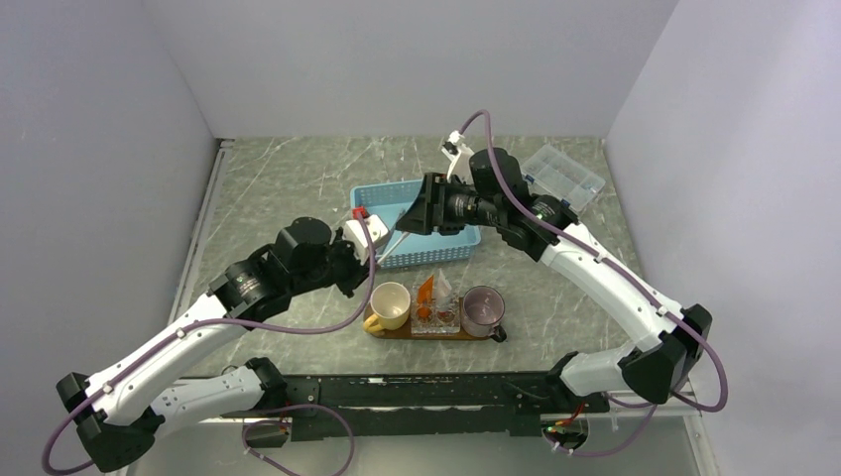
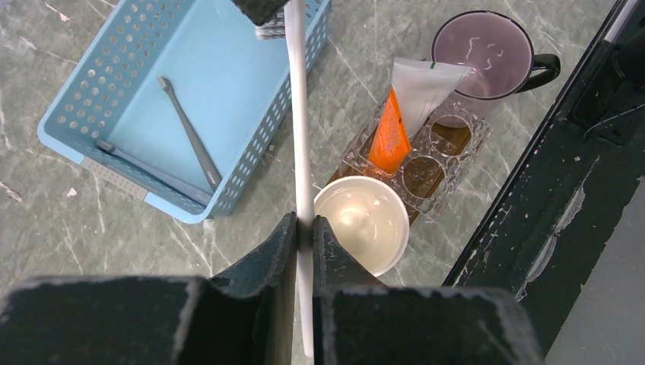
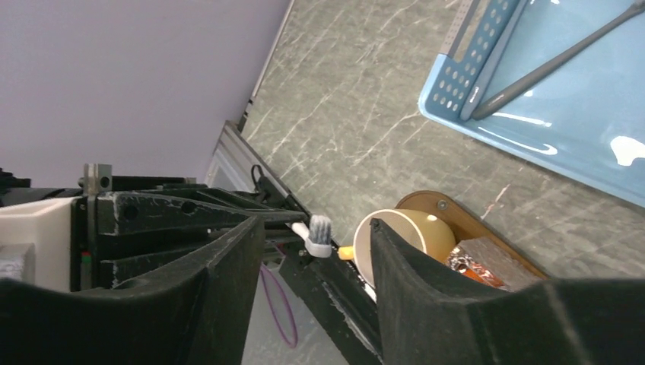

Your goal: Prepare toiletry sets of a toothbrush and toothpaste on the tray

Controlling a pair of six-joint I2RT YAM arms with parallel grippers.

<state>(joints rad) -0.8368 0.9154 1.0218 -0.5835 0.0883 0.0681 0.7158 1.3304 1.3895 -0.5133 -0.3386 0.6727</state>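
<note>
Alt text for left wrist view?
The left gripper is shut on a white toothbrush, a cream cup just right of it. An orange tube and a white tube stand in a clear holder beside a purple mug; two grey brushes lie in the blue basket.

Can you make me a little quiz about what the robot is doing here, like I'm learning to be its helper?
1. Which gripper is shut on the white toothbrush? A) left B) right C) neither
2. True or false: the cream cup has nothing in it.
3. Fill the gap: a grey toothbrush lies inside the blue ____.

Key
1. A: the left gripper pinches its handle.
2. True.
3. basket.
</note>
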